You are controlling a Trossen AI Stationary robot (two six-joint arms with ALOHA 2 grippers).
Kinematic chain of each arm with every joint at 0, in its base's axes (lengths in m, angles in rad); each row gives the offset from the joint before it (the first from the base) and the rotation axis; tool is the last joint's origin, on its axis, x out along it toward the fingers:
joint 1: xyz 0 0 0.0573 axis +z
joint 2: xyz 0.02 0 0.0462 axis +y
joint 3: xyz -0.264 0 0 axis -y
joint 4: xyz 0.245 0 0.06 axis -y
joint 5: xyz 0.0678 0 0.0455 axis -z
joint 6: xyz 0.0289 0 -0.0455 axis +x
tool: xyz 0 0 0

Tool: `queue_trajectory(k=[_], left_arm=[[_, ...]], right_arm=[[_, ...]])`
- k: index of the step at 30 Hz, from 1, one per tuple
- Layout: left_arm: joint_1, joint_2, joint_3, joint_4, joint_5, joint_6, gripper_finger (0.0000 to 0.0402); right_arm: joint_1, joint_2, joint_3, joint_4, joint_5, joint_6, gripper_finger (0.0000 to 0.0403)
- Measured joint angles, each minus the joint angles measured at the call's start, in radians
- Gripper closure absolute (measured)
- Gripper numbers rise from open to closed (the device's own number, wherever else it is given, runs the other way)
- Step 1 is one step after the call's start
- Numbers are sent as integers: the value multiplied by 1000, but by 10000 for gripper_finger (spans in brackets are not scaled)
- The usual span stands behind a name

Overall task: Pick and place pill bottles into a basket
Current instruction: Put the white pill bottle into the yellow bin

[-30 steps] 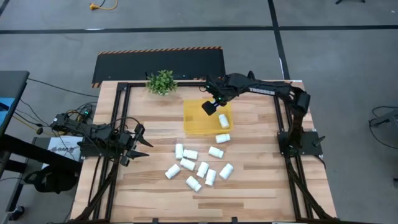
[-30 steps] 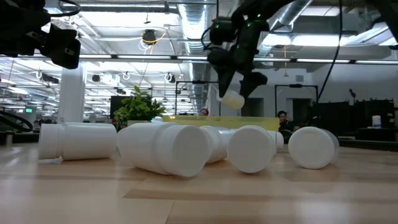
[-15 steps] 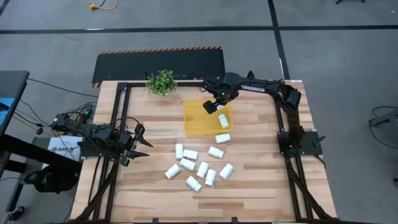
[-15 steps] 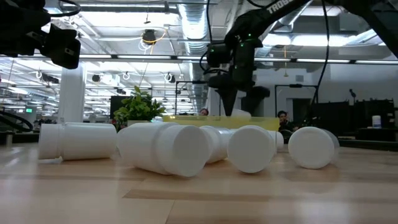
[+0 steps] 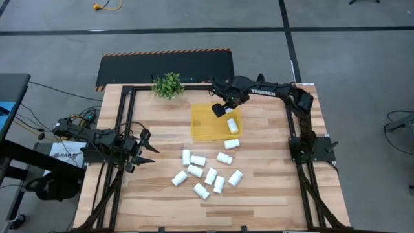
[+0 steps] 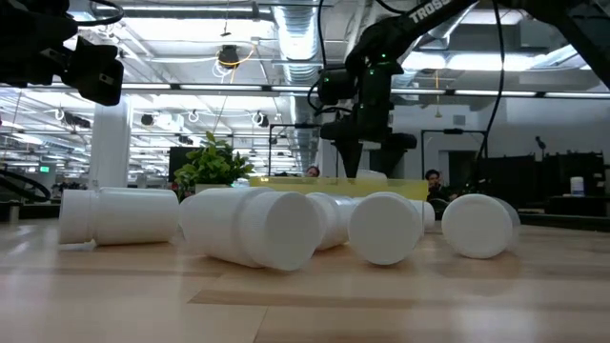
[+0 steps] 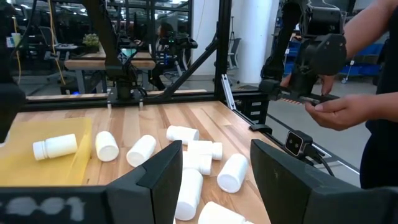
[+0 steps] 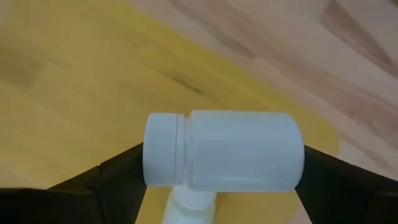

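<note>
Right end effector (image 8: 224,186) fingertips at basket's rim; basket (image 6: 286,183) mostly hidden behind bottles (image 6: 250,227).

potted plant (image 5: 168,85), wooden table (image 5: 259,188), person's hand (image 7: 339,112)

A robotics lab or workshop, seemingly: exposed ceiling ducts (image 6: 286,29) and strip lights overhead, a grey concrete floor (image 5: 349,58), black frame rigs on another wooden table (image 7: 93,62), a standing person (image 7: 373,112).
</note>
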Motion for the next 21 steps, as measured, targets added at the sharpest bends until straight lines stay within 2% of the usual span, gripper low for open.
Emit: queue_trajectory(k=[17, 21], left_arm=[[0, 0, 0, 0, 0, 0, 225], [0, 0, 0, 0, 0, 0, 225]], right_arm=[[16, 0, -35, 5, -19, -11, 58], [22, 36, -34, 2, -27, -23, 56]])
